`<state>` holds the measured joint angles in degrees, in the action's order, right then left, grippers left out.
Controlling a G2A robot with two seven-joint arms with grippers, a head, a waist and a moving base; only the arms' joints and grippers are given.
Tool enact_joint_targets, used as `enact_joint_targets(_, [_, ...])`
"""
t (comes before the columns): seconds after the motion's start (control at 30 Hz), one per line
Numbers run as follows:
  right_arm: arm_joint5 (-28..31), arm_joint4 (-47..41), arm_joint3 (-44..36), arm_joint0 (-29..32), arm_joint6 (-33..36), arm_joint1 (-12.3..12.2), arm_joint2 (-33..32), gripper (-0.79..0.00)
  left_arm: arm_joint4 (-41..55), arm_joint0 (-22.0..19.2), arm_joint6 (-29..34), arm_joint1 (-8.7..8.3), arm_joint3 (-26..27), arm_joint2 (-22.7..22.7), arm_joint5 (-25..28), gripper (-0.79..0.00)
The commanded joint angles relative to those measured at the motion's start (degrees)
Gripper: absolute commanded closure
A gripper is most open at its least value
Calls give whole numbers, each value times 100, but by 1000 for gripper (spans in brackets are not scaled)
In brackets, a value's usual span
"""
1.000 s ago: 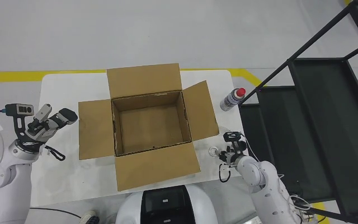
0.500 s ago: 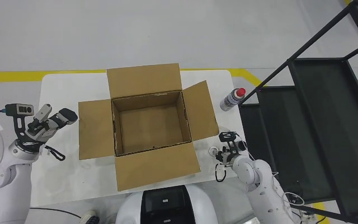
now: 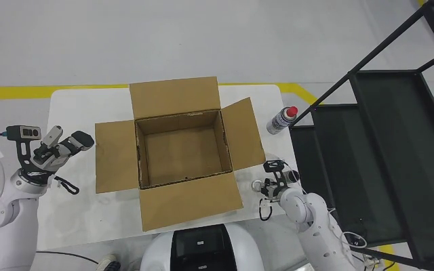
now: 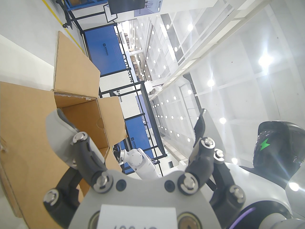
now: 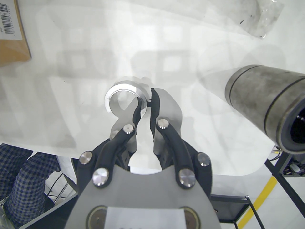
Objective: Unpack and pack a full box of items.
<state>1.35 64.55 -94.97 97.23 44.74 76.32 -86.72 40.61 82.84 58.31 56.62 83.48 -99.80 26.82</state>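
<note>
I work at a white table [image 3: 74, 108] on a grey floor [image 3: 203, 34] crossed by a yellow line [image 3: 20, 92]. A black metal shelf rack stands just beside the table on my right.

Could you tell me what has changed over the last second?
The right gripper moved toward the cardboard box and reached the metal ring. The left gripper, open beside the box, the box itself and the spray can stayed put.
</note>
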Motion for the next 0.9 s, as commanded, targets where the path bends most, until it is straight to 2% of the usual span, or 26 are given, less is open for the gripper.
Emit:
enact_joint_targets(0.0, [-1,-37,-46,33,-13,-10,-37,0,0,0,0,0,0,0,0,-785])
enact_joint_targets(0.17, [323,-405,-277,249,-106,-53,-248,0,0,0,0,0,0,0,0,-785])
enact_joint_targets(0.43, [1556,-1997,-453,604,-84,-172,-1051,0,0,0,0,0,0,0,0,-785])
enact_joint_targets(0.53, [2053,-2548,-769,919,-153,-221,-1434,0,0,0,0,0,0,0,0,-785])
enact_joint_targets(0.73, [2564,-2570,-1614,1636,-889,-255,-1835,0,0,0,0,0,0,0,0,-785])
enact_joint_targets(0.87, [2786,-2493,-1850,1716,-1151,-275,-1838,0,0,0,0,0,0,0,0,-785])
